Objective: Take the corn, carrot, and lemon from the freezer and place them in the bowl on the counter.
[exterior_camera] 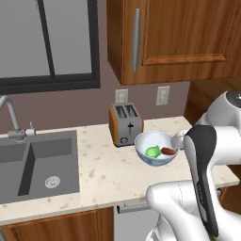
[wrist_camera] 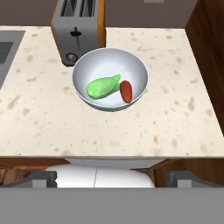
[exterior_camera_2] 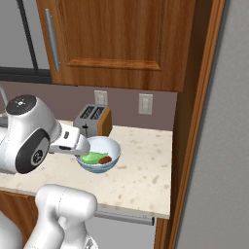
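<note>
White bowl (wrist_camera: 110, 78) resting on the beige speckled bench (wrist_camera: 131, 127), just in front of the toaster (wrist_camera: 78, 30) and touching or nearly touching its base in the hand view. Inside the bowl, bright green corn (wrist_camera: 103, 86) lying at about 8 o'clock of the bowl's centre, leafy tip pointing toward 2 o'clock. Orange-red carrot (wrist_camera: 126, 91) lying just beside the corn at about 4 o'clock of the centre, close to or touching the husk tip; contact hard to judge. Claw (wrist_camera: 112, 180) hovering above and in front of the bowl, spread wide, nothing between its two dark finger tips (wrist_camera: 43, 179), one at the lower left and one at the lower right of the hand view. In the left base view, bowl (exterior_camera: 155, 148) with corn (exterior_camera: 152, 151) and carrot (exterior_camera: 168, 151) seen at 3 o'clock of the sink (exterior_camera: 37, 164), toaster (exterior_camera: 125, 124) behind it at 11 o'clock. In the right base view, bowl (exterior_camera_2: 109, 148) partly hidden behind the white wrist, corn (exterior_camera_2: 95, 157) and carrot (exterior_camera_2: 105, 159) visible within. Wooden wall cabinet (exterior_camera_2: 121, 39) overhead, two wall outlets (exterior_camera_2: 145, 103) on the wall behind the toaster.
</note>
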Tool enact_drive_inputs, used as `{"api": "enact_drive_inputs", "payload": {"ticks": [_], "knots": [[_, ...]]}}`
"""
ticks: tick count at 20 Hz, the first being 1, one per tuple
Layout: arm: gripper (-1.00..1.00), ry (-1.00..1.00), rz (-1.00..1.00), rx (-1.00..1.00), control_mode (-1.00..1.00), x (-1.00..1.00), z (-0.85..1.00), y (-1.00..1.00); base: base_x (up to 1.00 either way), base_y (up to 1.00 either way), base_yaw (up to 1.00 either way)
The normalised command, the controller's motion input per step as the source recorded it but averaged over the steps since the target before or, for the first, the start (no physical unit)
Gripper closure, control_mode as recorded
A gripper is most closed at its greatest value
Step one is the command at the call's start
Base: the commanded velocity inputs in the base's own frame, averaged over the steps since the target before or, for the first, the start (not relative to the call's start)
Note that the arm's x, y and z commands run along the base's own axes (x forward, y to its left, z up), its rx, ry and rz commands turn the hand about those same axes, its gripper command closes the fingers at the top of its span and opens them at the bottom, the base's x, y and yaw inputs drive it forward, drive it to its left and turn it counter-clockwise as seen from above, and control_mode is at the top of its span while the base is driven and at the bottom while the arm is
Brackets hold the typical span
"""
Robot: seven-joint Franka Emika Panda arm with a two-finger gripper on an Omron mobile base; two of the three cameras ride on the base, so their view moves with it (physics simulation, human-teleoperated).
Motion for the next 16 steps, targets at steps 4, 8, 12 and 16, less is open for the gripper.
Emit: {"api": "enact_drive_inputs", "payload": {"ticks": [4,8,12,16], "knots": [[-1.00,0.00,0.00,0.00,-1.00,-0.20,0.16,0.00,0.00,0.00,0.00],[-1.00,0.00,0.00,0.00,-1.00,-0.24,0.06,0.00,0.00,0.00,0.00],[-1.00,0.00,0.00,0.00,-1.00,-0.10,0.01,0.00,0.00,0.00,0.00],[-1.00,0.00,0.00,0.00,1.00,-0.14,0.00,0.00,-0.07,0.00,0.00]]}}
